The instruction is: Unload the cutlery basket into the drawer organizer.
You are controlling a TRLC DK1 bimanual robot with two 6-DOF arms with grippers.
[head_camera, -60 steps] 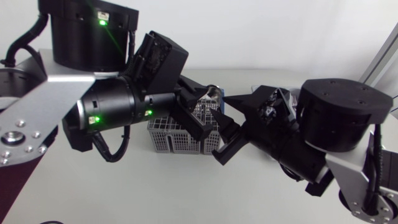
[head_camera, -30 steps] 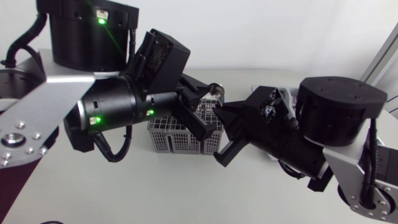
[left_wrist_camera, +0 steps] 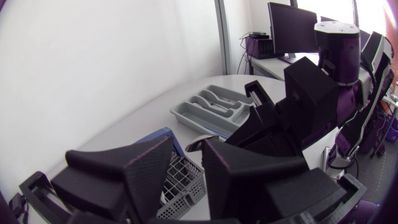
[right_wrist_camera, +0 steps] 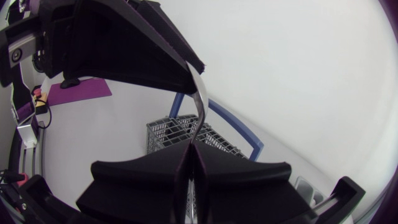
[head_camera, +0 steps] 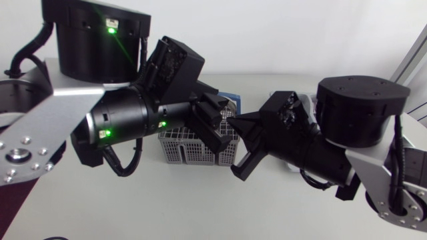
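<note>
The grey mesh cutlery basket (head_camera: 187, 148) stands mid-table. Just above it, my left gripper (head_camera: 217, 127) and right gripper (head_camera: 243, 143) meet tip to tip. In the right wrist view, a thin silver piece of cutlery (right_wrist_camera: 200, 115) runs from between the shut right gripper (right_wrist_camera: 191, 152) up to the left gripper's fingers (right_wrist_camera: 137, 43), over the basket (right_wrist_camera: 180, 134). In the left wrist view, a silver end (left_wrist_camera: 196, 145) shows ahead of the left gripper (left_wrist_camera: 186, 171). The grey drawer organizer (left_wrist_camera: 211, 109) lies to the right of the basket (left_wrist_camera: 183, 183); my right arm covers most of it in the head view.
A blue frame-like piece (head_camera: 227, 97) sits against the far side of the basket, also seen as a blue frame (right_wrist_camera: 230, 121) from the right wrist. My two bulky arms crowd the middle of the table (head_camera: 133, 207).
My right gripper slid left toward the left gripper and its fingers closed on the cutlery. The silver end seen beside the left gripper a second ago is now partly hidden in the head view.
</note>
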